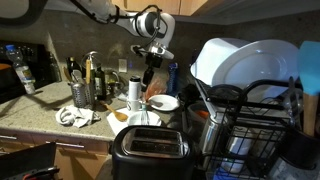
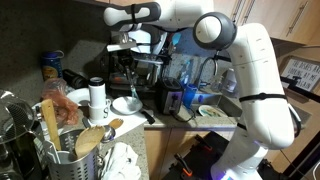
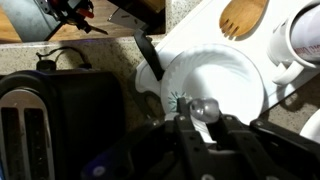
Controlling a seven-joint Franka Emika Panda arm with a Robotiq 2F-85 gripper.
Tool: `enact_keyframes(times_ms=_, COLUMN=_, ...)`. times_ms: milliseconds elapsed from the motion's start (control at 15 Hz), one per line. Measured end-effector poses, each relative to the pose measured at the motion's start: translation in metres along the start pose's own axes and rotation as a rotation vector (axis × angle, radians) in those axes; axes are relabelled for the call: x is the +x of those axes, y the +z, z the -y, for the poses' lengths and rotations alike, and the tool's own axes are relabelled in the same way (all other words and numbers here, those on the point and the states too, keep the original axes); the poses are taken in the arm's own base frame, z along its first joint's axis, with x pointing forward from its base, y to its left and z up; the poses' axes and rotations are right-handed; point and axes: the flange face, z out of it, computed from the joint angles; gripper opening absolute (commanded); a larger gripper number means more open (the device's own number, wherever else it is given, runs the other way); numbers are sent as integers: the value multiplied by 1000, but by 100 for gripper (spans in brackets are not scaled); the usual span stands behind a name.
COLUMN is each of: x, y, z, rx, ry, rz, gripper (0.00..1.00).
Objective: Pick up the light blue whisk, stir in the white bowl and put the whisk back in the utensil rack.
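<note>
The white bowl [image 3: 225, 70] lies right under the wrist camera and shows on the counter in both exterior views [image 1: 163, 102] [image 2: 127, 105]. My gripper [image 3: 195, 120] is shut on the slim silvery handle of the light blue whisk [image 3: 205, 106] and holds it upright over the bowl. A pale teal burst of loops shows at the bowl's bottom beside the handle. In both exterior views the gripper [image 1: 152, 62] [image 2: 125, 62] hangs just above the bowl. The utensil rack [image 1: 82, 95], a mesh cup, stands at the left in an exterior view [image 2: 72, 158], holding wooden spoons.
A black toaster [image 1: 150, 150] [image 3: 50, 115] stands next to the bowl. A black spatula [image 3: 150, 55] rests at the bowl's rim. A large black dish rack [image 1: 255, 120] with white plates fills the right. Bottles [image 1: 92, 75] and a white cylinder [image 2: 97, 92] stand nearby.
</note>
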Motion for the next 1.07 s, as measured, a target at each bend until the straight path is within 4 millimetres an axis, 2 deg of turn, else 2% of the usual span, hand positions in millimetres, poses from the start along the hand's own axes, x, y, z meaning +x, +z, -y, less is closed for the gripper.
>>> enact_keyframes(times_ms=400, x=-7, y=-42, z=-29, rx=101, ry=-59, rz=23, gripper=11)
enact_keyframes(times_ms=733, x=-20, y=-80, z=-55, rx=240, ry=-137, rz=91, gripper=11)
enact_keyframes(times_ms=1067, x=-40, y=-99, z=-57, rx=329, ry=-246, rz=194, gripper=11)
